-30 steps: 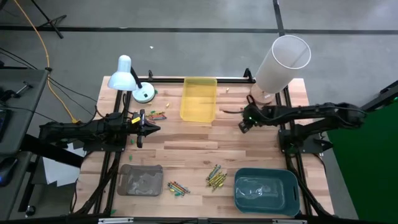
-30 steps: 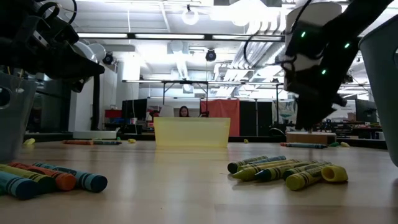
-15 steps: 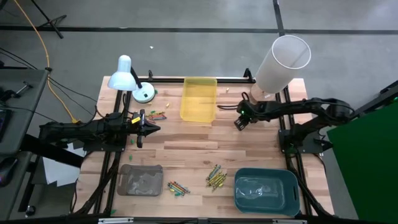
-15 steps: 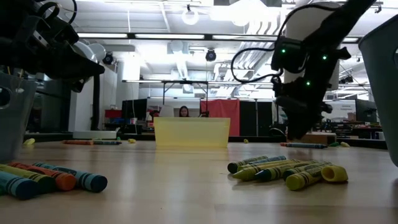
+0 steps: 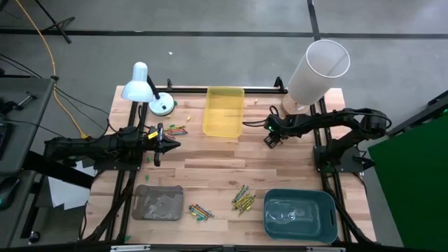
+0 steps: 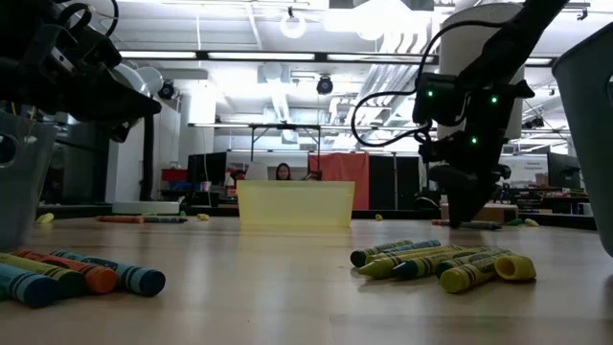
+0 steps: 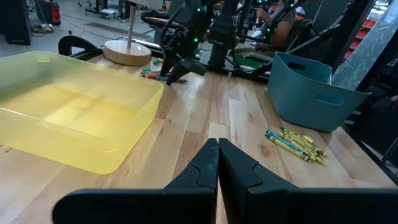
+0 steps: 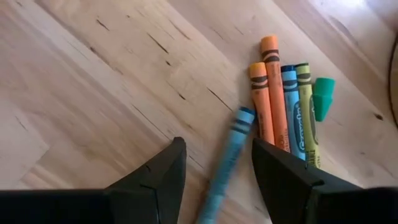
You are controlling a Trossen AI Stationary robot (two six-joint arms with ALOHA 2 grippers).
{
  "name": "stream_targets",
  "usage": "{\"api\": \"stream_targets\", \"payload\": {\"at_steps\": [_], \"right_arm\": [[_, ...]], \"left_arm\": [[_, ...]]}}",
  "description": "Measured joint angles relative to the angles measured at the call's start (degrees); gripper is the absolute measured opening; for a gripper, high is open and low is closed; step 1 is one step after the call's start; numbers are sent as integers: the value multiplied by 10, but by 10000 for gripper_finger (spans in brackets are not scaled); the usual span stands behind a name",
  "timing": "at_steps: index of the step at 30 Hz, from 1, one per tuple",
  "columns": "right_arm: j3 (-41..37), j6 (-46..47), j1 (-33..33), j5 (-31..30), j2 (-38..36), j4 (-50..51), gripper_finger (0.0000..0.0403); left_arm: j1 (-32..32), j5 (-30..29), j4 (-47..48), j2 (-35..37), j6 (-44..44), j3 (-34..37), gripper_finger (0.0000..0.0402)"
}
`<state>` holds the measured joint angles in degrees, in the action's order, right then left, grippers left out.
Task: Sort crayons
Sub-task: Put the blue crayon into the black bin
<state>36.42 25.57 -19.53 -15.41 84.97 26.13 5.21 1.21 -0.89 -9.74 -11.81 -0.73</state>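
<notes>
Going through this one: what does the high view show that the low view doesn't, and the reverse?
Only the high view: the floor around the table with a yellow cable, and a look down into the grey tray and the teal tray.
Only the low view: the room behind the table, with a person far off.
Both: the yellow tray, the yellow-olive crayons and the mixed crayons.

A yellow tray [image 5: 224,112] at the table's far edge — grey tray [image 5: 158,203] and teal tray [image 5: 299,214] near.
</notes>
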Motion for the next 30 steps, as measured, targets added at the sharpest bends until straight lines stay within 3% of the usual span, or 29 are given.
{"api": "stream_targets", "payload": {"at_steps": [16, 19, 24, 30], "right_arm": [[1, 75, 21, 45, -1, 52, 174], [1, 76, 32, 47, -1, 55, 139], [0, 59, 48, 46, 0, 56, 24], [18, 41, 85, 24, 2, 49, 7]], "left_arm": [[0, 0, 0, 0, 0, 0, 1], [0, 0, 0, 0, 0, 0, 1], [0, 0, 0, 0, 0, 0, 1], [0, 0, 0, 0, 0, 0, 1]]}}
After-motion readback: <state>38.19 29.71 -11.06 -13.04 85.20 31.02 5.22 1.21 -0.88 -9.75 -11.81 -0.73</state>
